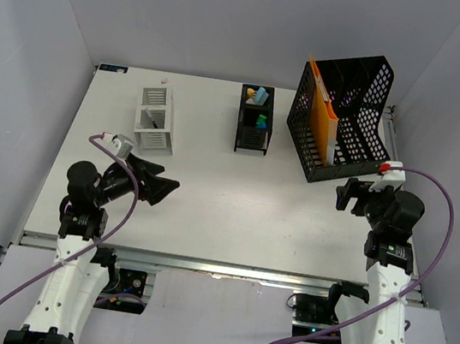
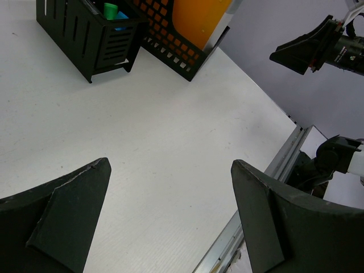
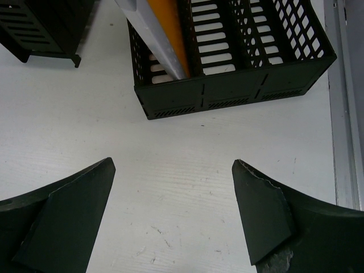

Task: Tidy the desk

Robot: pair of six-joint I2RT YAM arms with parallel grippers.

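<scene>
The desk (image 1: 233,207) is a large white tabletop with a metal rail (image 1: 216,267) along its near edge. My left gripper (image 1: 161,186) is open and empty above the desk's left side; its fingers (image 2: 68,210) frame bare white surface (image 2: 165,142). My right gripper (image 1: 349,196) is open and empty, just in front of a black mesh file holder (image 1: 342,119) with an orange folder (image 1: 324,112). In the right wrist view the holder (image 3: 227,85) and folder (image 3: 168,31) lie just beyond the open fingers (image 3: 259,210).
A small black drawer organizer (image 1: 254,119) with blue, green and yellow items stands at the back middle; it also shows in the left wrist view (image 2: 91,34). A white-grey rack (image 1: 155,119) stands at the back left. Grey walls enclose the desk on three sides.
</scene>
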